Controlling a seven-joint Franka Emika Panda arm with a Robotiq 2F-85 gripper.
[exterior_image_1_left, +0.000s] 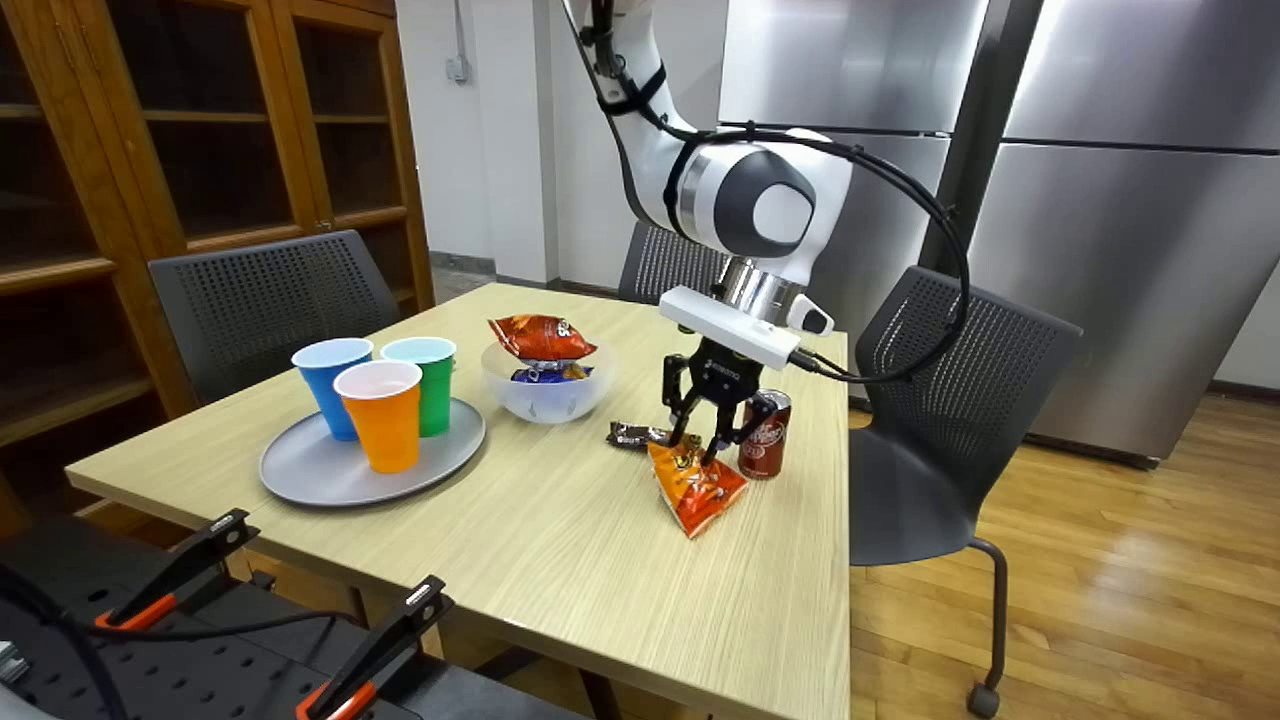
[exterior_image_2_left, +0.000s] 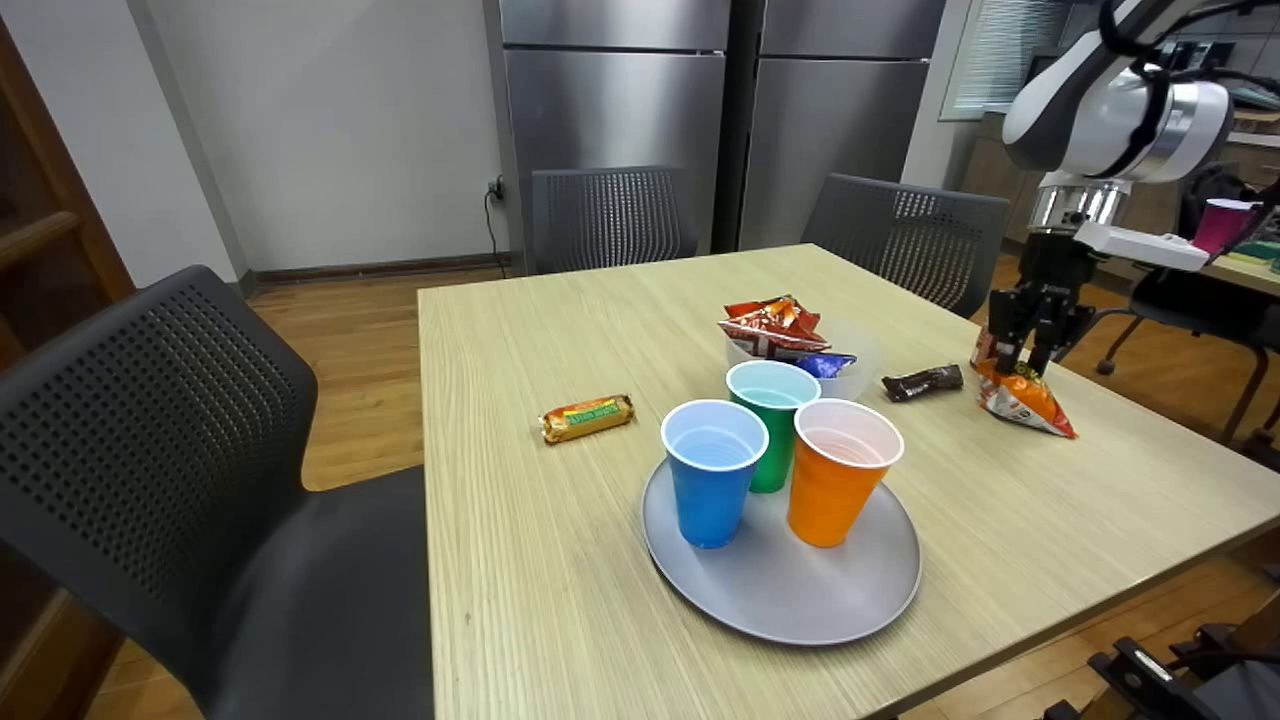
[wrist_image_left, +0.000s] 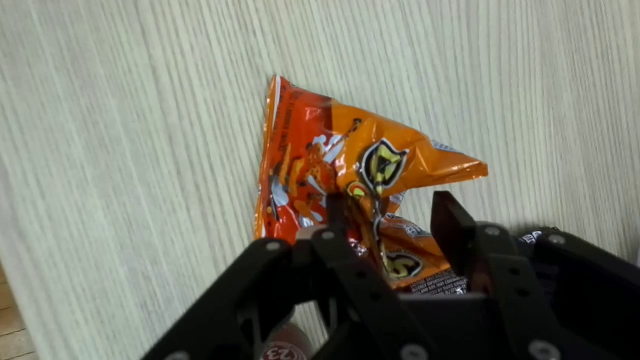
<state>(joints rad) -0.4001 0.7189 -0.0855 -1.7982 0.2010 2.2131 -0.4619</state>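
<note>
- Where my fingers (wrist_image_left: 455, 232) cross the wrist view, they cover part of the orange-and-red snack bag (wrist_image_left: 300, 165); its lower part is lost there.
- Soda can (exterior_image_1_left: 765, 452): partly behind my gripper (exterior_image_1_left: 694, 450) in both exterior views, cut off at the wrist view's bottom edge.
- Dark-wrapped bar (exterior_image_1_left: 635, 435): mostly blocked by me in the wrist view.
- Packets (exterior_image_1_left: 542, 338) in the bowl (exterior_image_1_left: 553, 402) overlap, red over blue; can't give a firm count.
- Count: 1 snack bag at my jaws, 1 soda can, 1 dark-wrapped bar, 1 bowl, 1 gray plate (exterior_image_1_left: 450, 458) carrying 3 cups (exterior_image_1_left: 385, 430) (blue, green, orange). Plus 1 gold-wrapped bar (exterior_image_2_left: 587, 418), seen in an exterior view.
- Jaws: partway spread, fingertips down on either side of the bag's creased end. Can't tell if both pads press on it.
- Snack bag lies on the table (exterior_image_1_left: 590, 560) under my fingertips, just beside the can, near the dark-wrapped bar.
</note>
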